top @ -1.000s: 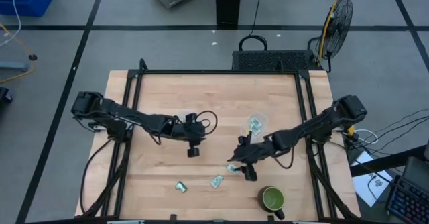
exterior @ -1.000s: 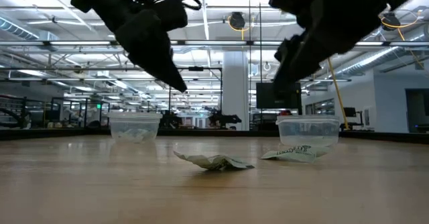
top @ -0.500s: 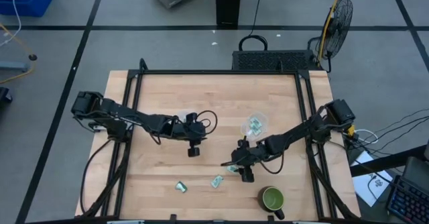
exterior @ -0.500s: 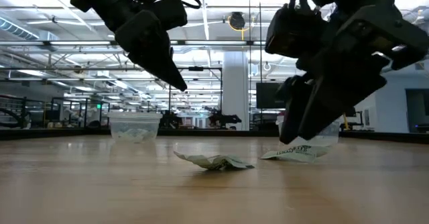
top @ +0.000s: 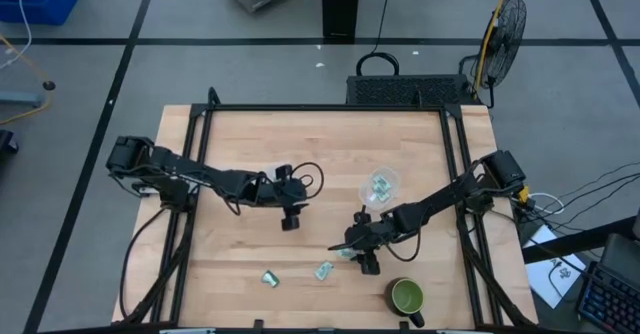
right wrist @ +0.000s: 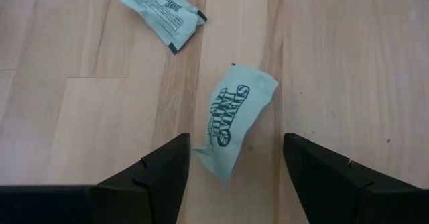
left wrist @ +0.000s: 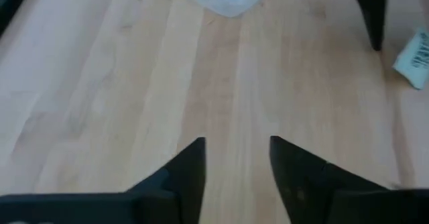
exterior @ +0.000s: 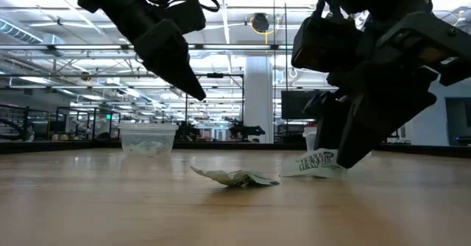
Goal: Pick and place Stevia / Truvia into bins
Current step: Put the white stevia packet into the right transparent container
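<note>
Three green-and-white packets lie flat on the wooden table near its front: one at the left (top: 270, 278), one in the middle (top: 323, 270) and one (top: 345, 252) under my right gripper (top: 356, 251). My right gripper (right wrist: 234, 163) is open and low over the table. Its fingers stand on either side of this packet (right wrist: 234, 125), whose near end curls up. My left gripper (top: 290, 222) is open and empty above the table's middle (left wrist: 234, 160). One clear cup (top: 380, 185) holds packets. Another cup (exterior: 147, 139) stands at the left in the low view.
A green mug (top: 407, 296) stands near the front right, close to my right gripper. A second packet (right wrist: 161, 6) lies just beyond the right gripper's packet. Black frame rails (top: 455, 164) run along the table's sides. Bare wood lies between the two arms.
My right gripper has come down toward the table and slightly toward its near left, and its open fingers now straddle the packet. My left gripper has opened wider, staying about in place.
</note>
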